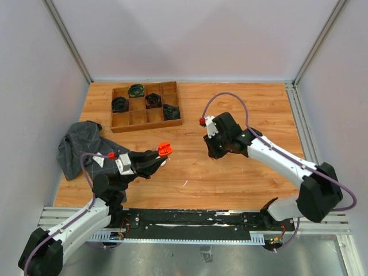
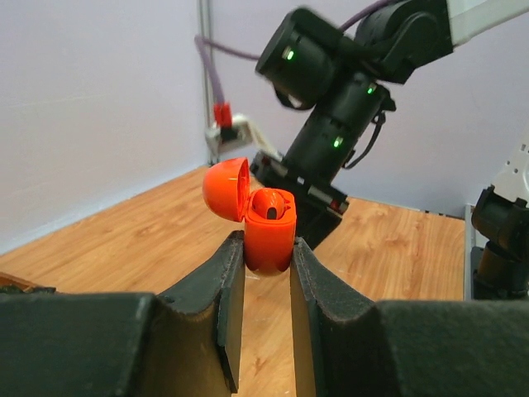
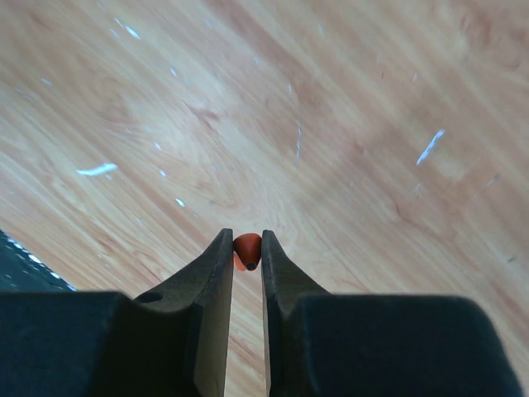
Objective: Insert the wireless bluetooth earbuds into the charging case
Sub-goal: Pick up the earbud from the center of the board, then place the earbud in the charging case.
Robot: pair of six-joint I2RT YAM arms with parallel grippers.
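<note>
While left gripper (image 2: 266, 246) clamps open orange case (image 2: 269, 225), right gripper (image 3: 246, 240) pinches orange earbud (image 3: 246, 251).

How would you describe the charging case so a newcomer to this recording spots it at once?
Start at the wooden table, then find the left gripper near its front left. Pinched in it is the charging case: a small bright orange shell, lid flipped open, unlike the grey cloth and wooden tray nearby.

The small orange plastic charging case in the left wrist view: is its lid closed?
No, the orange charging case has its lid swung open to one side, showing the inside.
</note>
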